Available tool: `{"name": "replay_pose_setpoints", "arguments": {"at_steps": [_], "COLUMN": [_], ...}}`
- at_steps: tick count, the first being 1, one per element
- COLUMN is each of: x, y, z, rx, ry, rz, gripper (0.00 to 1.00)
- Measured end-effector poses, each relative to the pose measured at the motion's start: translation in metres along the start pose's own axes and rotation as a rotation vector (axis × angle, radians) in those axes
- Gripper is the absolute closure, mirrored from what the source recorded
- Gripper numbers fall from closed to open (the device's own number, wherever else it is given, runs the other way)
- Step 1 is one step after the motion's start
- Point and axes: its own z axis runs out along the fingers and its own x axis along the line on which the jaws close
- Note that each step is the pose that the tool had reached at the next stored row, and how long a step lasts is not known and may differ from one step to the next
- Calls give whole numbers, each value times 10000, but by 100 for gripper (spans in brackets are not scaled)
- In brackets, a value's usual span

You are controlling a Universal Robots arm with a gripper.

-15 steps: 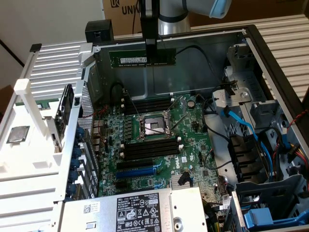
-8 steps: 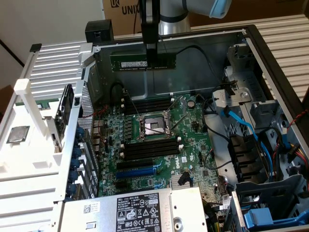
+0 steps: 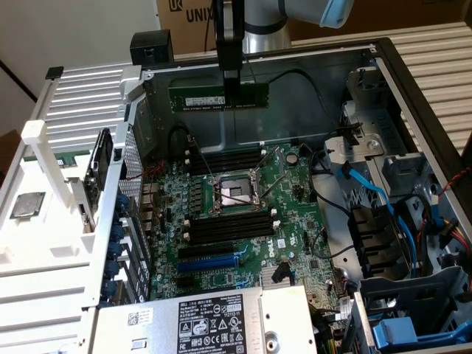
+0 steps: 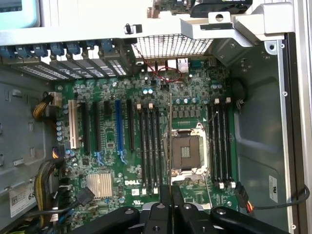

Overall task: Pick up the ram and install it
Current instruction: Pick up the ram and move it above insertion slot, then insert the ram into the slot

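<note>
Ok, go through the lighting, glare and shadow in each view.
Exterior view: the white tray at that view's left is washed out by bright light; the ram stands out dark against the grey case wall; the motherboard is evenly lit. Wrist view: the metal frame glares pale, while the motherboard is evenly lit without heavy shadow.

Ram held over the open computer case (image 3: 404, 74)

The gripper (image 3: 231, 90) pinches the ram (image 3: 195, 97) near its middle, holding it level and clear of the motherboard (image 3: 295, 221). Beneath it, two banks of black memory slots (image 3: 225, 159) lie on either side of the processor socket (image 3: 231, 194). A small silver chip (image 3: 26, 205) sits on the white frame (image 3: 44, 247) at the exterior view's left.
</note>
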Motion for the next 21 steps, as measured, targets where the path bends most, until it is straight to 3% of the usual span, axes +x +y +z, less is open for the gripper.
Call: {"name": "replay_pose_setpoints", "arguments": {"at_steps": [18, 21], "x": [0, 0], "y": [3, 4], "z": [3, 3], "rx": [-11, -10], "ry": [1, -1], "rz": [-37, -243], "gripper": [88, 88]}}
